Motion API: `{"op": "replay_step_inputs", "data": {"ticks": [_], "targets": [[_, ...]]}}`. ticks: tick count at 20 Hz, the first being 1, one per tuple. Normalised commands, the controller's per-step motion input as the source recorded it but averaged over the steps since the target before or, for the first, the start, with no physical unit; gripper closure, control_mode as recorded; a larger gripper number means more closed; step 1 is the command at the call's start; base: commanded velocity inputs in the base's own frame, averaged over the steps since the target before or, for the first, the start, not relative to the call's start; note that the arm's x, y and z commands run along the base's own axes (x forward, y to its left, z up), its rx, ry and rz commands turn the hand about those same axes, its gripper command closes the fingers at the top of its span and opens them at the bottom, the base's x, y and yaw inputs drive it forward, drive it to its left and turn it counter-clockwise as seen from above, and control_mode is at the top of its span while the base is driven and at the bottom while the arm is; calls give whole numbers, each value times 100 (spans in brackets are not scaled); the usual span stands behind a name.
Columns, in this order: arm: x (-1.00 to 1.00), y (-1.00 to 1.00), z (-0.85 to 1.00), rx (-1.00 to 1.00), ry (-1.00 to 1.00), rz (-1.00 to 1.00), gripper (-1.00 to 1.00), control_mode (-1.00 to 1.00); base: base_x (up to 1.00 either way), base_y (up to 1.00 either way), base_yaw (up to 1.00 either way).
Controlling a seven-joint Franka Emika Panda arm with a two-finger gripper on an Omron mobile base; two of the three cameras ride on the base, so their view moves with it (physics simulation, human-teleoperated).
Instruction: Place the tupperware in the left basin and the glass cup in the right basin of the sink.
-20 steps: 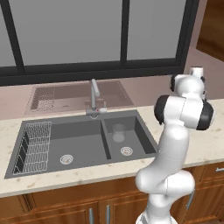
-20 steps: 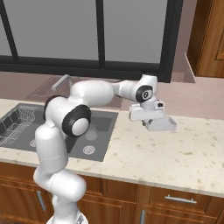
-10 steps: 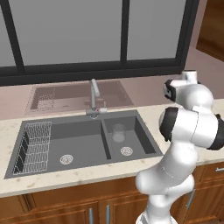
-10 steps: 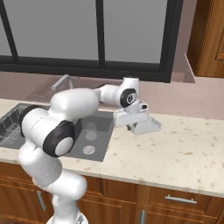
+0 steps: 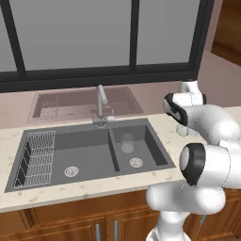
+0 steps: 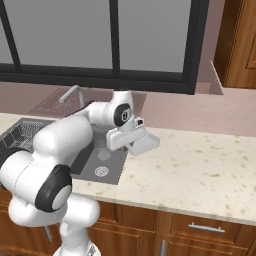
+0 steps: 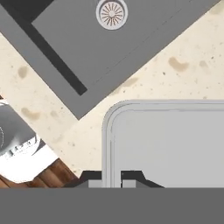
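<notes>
Hand view, nearest first: the pincer is closed narrowly on the edge of the tupperware, whose rounded rim sits between the two dark fingertips. Beyond the box lie the speckled bench and a corner of the right basin with its round steel drain. From the right base camera, the tupperware hangs tilted in the air over the bench, just beside the sink. From the left base camera, the glass cup stands upright in the right basin. Further left, the left basin holds the silver wire rack along its left side. The faucet rises behind the divider.
</notes>
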Motion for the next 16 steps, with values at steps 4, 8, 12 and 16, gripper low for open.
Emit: {"op": "replay_step_inputs", "data": {"ticks": [4,8,12,16], "targets": [[-20,74,13,0,0,23,100,-100,0,0,0],[-12,65,11,0,0,24,100,-100,0,0,0],[-5,55,14,0,1,24,100,-100,0,0,0],[-5,55,13,0,3,22,100,-100,0,0,0]]}}
